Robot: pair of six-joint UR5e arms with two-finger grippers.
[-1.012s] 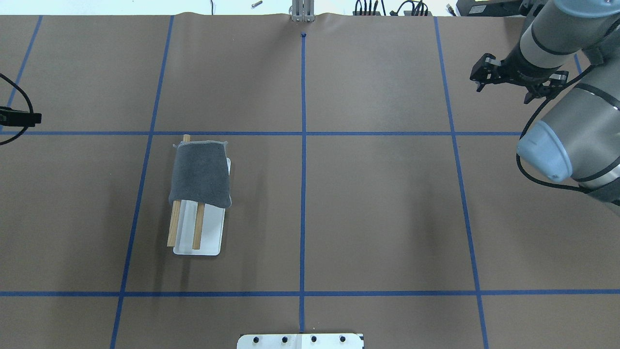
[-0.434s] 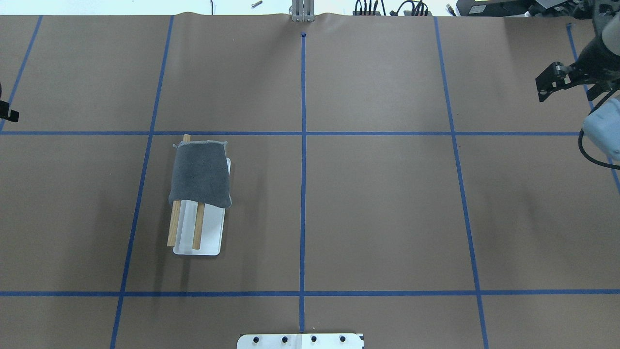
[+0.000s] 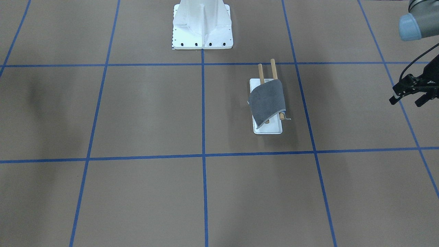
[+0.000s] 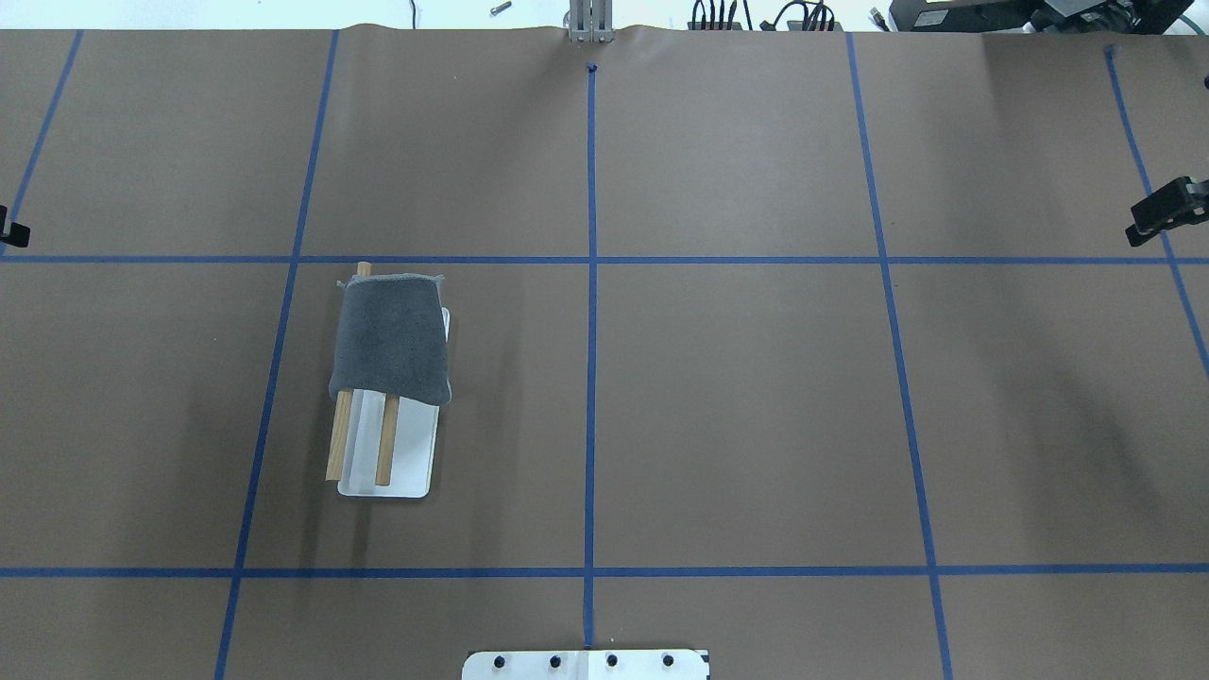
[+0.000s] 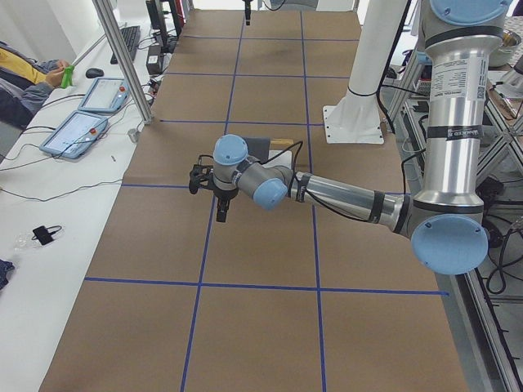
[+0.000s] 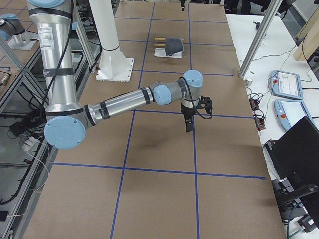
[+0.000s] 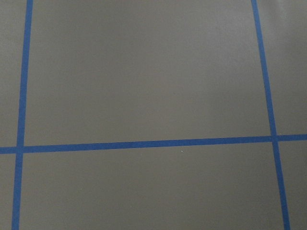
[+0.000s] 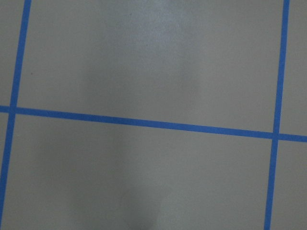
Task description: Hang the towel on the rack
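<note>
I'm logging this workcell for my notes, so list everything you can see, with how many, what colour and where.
towel: one, dark grey, draped over the rack's rods.
rack: one, white base, two light-brown rods, robot's left half of the table.
pedestal: one, white, bolted at the robot's table edge.
table: one, brown, blue tape grid.
screens: two, pale, side bench in exterior left view.
left end effector: one, black, over the table's left edge, open.
right end effector: one, black, over the right edge, open.
</note>
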